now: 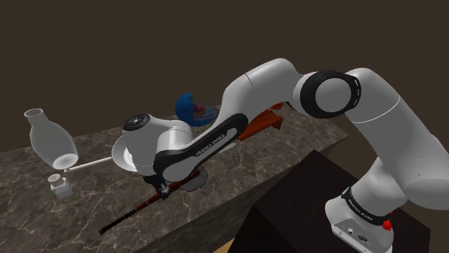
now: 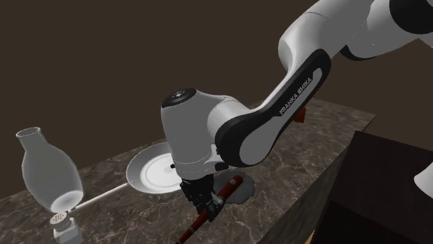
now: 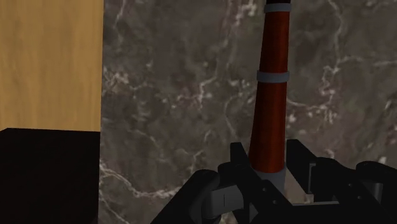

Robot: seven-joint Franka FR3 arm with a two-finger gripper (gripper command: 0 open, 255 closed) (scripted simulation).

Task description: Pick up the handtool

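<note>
On the dark marbled surface [image 1: 86, 194], the long red-brown handtool [image 3: 272, 108] lies flat while my fingers [image 3: 240, 167] clasp its shaft off its middle; so unbalanced, the long end may sag and twist free when lifted

Brand "FRANKA EMIKA", white ltrs, on arm's dark link [image 1: 214, 142], shoulder + 2nd ext. views.
</note>
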